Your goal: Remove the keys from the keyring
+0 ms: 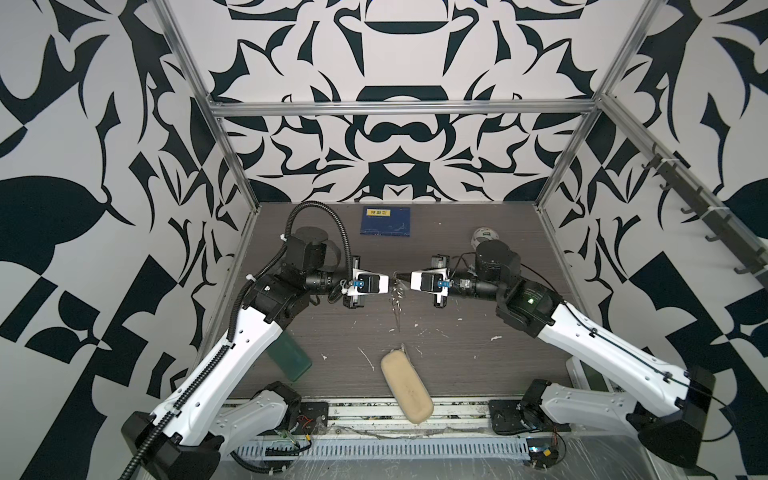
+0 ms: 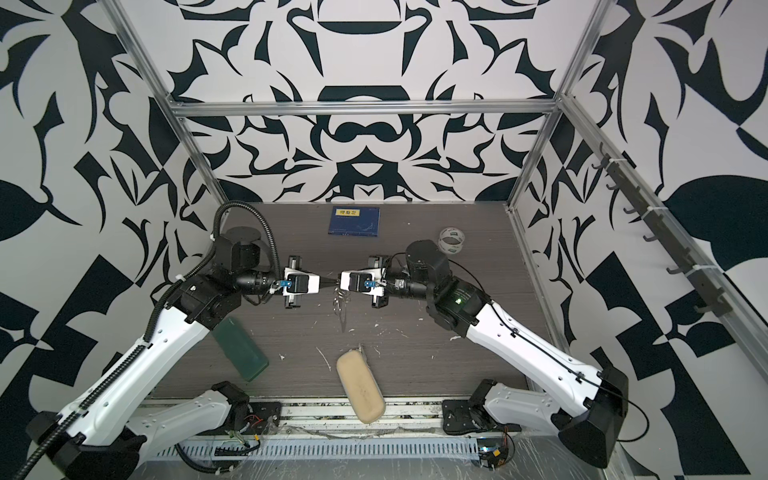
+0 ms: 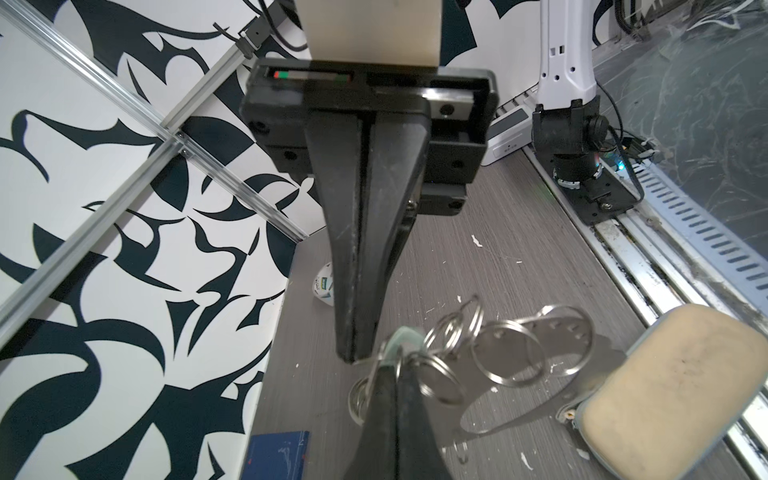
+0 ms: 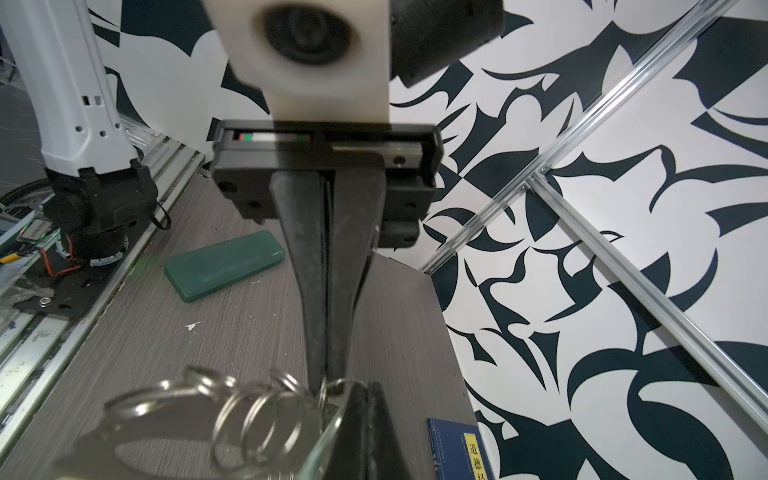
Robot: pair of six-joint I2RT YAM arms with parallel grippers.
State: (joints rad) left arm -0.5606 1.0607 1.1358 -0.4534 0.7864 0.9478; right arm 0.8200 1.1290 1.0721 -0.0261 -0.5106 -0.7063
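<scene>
The key (image 3: 400, 338), its pale head pinched in the left gripper (image 4: 328, 373), hangs midair over the table (image 1: 457, 357) centre. The right gripper (image 3: 353, 357) faces it tip to tip, fingers pressed shut, apparently on the keyring (image 3: 509, 353), whose chain dangles beneath both.

The keyring (image 3: 453, 332) (a silvery chain of small wire split rings on a thin pale loop) hung pinched between the left gripper (image 3: 392, 374) and right gripper (image 3: 353, 355) tips — its flat silvery key (image 3: 552, 332) dangling below.
</scene>
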